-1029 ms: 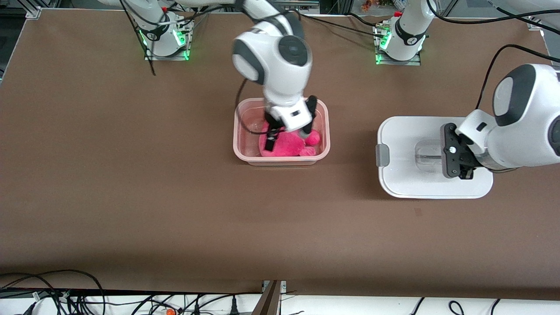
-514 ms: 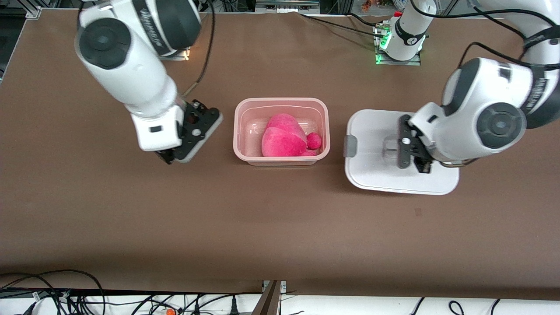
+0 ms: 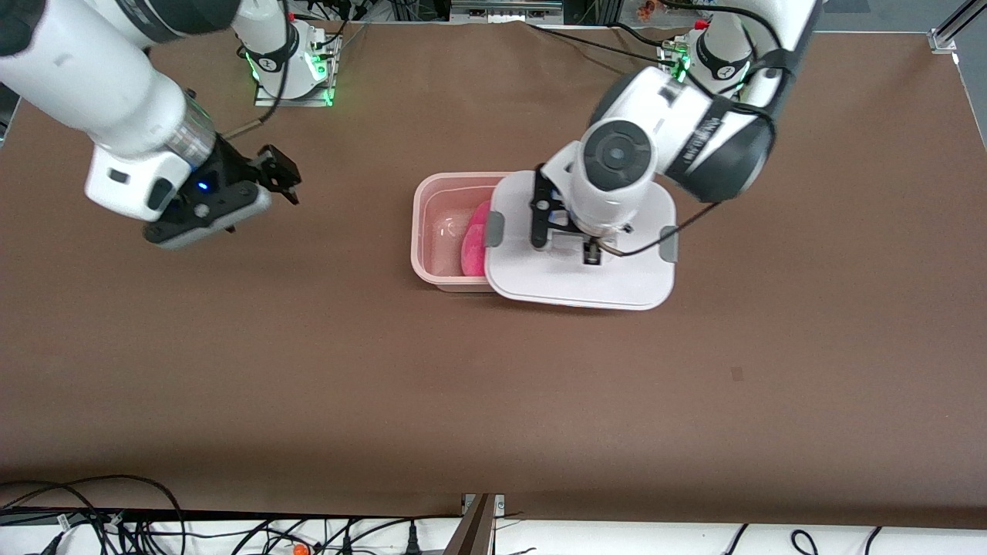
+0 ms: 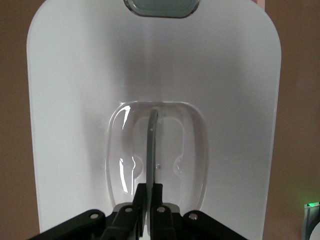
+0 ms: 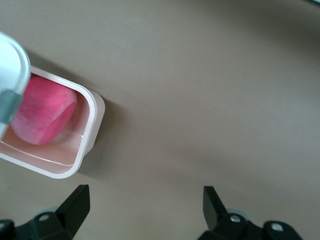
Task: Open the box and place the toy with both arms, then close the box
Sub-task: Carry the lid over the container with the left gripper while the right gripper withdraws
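The pale pink tub (image 3: 432, 231) stands at the table's middle with the hot-pink toy (image 3: 472, 248) lying in it. My left gripper (image 3: 564, 235) is shut on the clear centre handle (image 4: 152, 145) of the white lid (image 3: 586, 281). It holds the lid over the tub, offset toward the left arm's end, so part of the tub stays uncovered. The lid (image 4: 70, 100) fills the left wrist view. My right gripper (image 3: 279, 179) is open and empty over bare table toward the right arm's end. The right wrist view shows the tub (image 5: 92, 117), the toy (image 5: 42, 115) and the lid's edge (image 5: 12, 60).
The lid carries a grey clip at each short end (image 3: 493, 229), (image 3: 668, 244). The brown table (image 3: 493, 385) stretches wide around the tub. The arm bases (image 3: 289, 69), (image 3: 705, 77) stand along the table's top edge. Cables hang along the edge nearest the camera.
My right gripper let go of the toy in the tub and drew away toward its end. My left gripper carried the lid from the left arm's end over the tub.
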Robot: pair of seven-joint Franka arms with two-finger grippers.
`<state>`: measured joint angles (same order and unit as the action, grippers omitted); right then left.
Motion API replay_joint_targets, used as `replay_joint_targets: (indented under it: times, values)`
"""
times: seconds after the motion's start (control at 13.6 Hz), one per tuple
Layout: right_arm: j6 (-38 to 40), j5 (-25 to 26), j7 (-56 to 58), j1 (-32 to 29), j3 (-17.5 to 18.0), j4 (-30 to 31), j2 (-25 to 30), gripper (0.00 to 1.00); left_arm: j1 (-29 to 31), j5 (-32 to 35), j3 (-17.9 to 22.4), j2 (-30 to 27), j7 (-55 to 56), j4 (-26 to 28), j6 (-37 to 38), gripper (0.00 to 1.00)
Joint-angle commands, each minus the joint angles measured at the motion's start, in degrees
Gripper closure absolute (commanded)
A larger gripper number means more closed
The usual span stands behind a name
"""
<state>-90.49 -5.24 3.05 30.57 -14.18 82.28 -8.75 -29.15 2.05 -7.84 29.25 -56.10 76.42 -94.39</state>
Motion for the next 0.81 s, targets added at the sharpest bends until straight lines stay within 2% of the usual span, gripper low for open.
replay_joint_targets:
  times: [0.0,0.15,0.29,0.37,0.66,0.73]
  values:
    - [-0.7,2.1,-4.2,0.8,-2.6,9.2,8.0,0.00,-5.5,-0.4,1.0,2.2,6.2,-0.7,-2.3,1.00]
    - [1.0,2.1,-4.1,0.7,-5.0,9.4,8.5,0.00,-7.5,-0.3,0.9,3.7,9.3,-0.8,-5.0,1.00]
    - [1.6,2.2,-4.1,-2.0,-4.2,9.3,8.5,0.00,-9.0,-0.5,0.9,4.5,11.4,-0.8,-6.6,1.00]
    - [1.7,2.2,-3.8,-4.4,-2.5,9.3,8.5,0.00,-10.0,-0.4,1.0,4.7,12.7,-0.8,-7.0,1.00]
    - [2.2,2.5,-1.6,-19.2,10.3,9.2,8.5,0.00,-11.9,-0.3,1.0,4.8,15.1,-0.8,-7.6,1.00]
    - [2.2,3.0,-1.6,-21.1,11.9,9.0,8.5,0.00,-12.0,-0.4,0.9,4.8,15.1,-0.9,-7.6,1.00]
